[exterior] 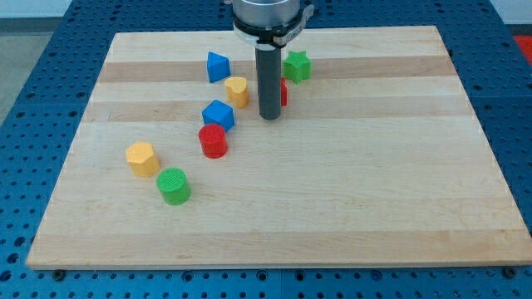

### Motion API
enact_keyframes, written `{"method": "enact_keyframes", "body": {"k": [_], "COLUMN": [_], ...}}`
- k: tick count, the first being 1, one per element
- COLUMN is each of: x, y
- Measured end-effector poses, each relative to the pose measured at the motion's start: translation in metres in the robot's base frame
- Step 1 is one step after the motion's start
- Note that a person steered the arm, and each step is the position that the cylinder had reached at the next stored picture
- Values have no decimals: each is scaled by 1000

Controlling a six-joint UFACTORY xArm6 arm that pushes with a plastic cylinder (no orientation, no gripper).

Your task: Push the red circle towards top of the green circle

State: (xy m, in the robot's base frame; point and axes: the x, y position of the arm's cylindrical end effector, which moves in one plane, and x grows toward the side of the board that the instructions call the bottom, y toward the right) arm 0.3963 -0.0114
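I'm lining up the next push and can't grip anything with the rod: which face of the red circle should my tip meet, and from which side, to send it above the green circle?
Meet the red circle on its curved wall facing the view's right, slightly toward the top, pushing left and a little down. The green circle lies down-left of it, so its top is that way. My tip is up-right of the red circle. Hit centrally; a round wall slips aside otherwise.

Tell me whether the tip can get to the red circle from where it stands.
Probably yes: my tip sits up and right of the red circle, bare board between; the blue block crowds only its top.
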Motion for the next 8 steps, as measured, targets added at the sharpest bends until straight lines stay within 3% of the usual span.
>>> {"method": "enact_keyframes", "body": {"k": [1, 3, 8], "x": [0, 55, 59], "y": [0, -2, -52]}}
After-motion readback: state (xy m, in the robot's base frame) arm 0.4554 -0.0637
